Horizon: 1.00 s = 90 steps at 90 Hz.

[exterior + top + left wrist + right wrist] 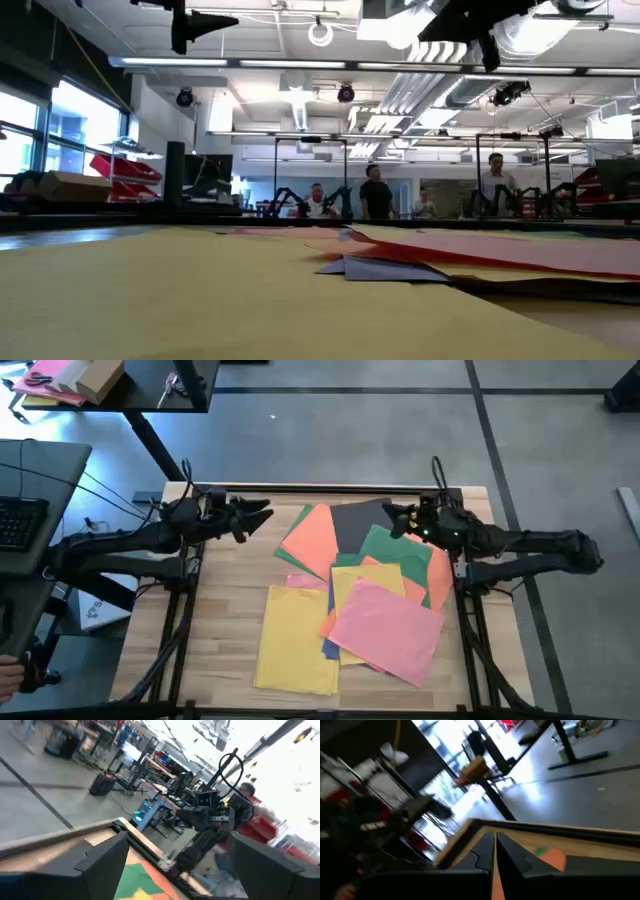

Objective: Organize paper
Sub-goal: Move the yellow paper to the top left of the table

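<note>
The right gripper (392,518) is hovering over the far right part of the table, just above the dark grey sheet (362,522), and in its wrist view the two fingers are pressed together with only a thin line between them, holding nothing that I can make out. The left gripper (262,515) is hanging over bare wood on the far left side, well apart from the sheets, its fingers spread wide and empty, pointing across toward the other arm.

Between and nearer than the two arms, the paper is lying in a loose fan on the wooden table (220,590). An orange sheet (312,540) is sitting askew beside the grey one, a green sheet (392,555) is overlapping it by the right arm, and nearer the front a pink sheet (385,628) is lying tilted on top of yellow, with a blue edge (328,645) peeking out below. A larger yellow sheet (295,635) is lying almost apart on the left of the pile.

To my eye the sorting is barely starting: nothing is squared up and both arms are raised. The next move, I'd judge, is calling for one gripper to drop onto a top sheet, most likely the left gripper at the left of the pile, by the large yellow one, and getting under a flat edge without dragging its neighbours is going to be the fiddly part.
</note>
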{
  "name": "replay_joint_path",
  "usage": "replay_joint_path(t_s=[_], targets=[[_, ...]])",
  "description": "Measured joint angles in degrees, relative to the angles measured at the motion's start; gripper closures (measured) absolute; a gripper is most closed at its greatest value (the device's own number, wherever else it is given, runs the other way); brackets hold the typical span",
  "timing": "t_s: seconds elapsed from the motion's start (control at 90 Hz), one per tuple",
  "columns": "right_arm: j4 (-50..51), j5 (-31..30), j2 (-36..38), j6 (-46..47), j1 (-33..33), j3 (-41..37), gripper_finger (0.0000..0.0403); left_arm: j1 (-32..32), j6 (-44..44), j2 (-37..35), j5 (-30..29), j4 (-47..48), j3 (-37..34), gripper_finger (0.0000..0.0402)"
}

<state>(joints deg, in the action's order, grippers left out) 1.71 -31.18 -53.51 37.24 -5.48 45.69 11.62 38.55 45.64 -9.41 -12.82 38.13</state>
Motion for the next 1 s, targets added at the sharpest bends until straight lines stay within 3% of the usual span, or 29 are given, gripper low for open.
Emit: replay_joint_path(t_s=[0.2,0.511,0.611,0.833,1.0], targets=[[5.69,0.15,-0.30,-5.65,0.00,5.81,0.0402,-0.61,3.18,4.44,7.73,-8.29,-0.02,0.0087],[11.37,0.15,0.71,-10.42,0.00,9.75,0.0402,-4.01,-0.77,15.09,8.63,-10.88,0.34,0.0087],[12.36,0.15,0.71,-10.58,0.00,9.90,0.0402,-6.52,-7.07,18.55,7.92,-2.78,4.98,0.0087],[12.59,-0.11,0.74,-15.16,-0.26,9.90,0.0402,-10.81,-22.09,27.22,7.24,28.63,19.68,0.0087],[14.12,-0.36,0.73,-19.34,-1.75,9.92,0.0402,-13.61,-25.74,31.60,9.86,48.23,23.66,0.0087]])
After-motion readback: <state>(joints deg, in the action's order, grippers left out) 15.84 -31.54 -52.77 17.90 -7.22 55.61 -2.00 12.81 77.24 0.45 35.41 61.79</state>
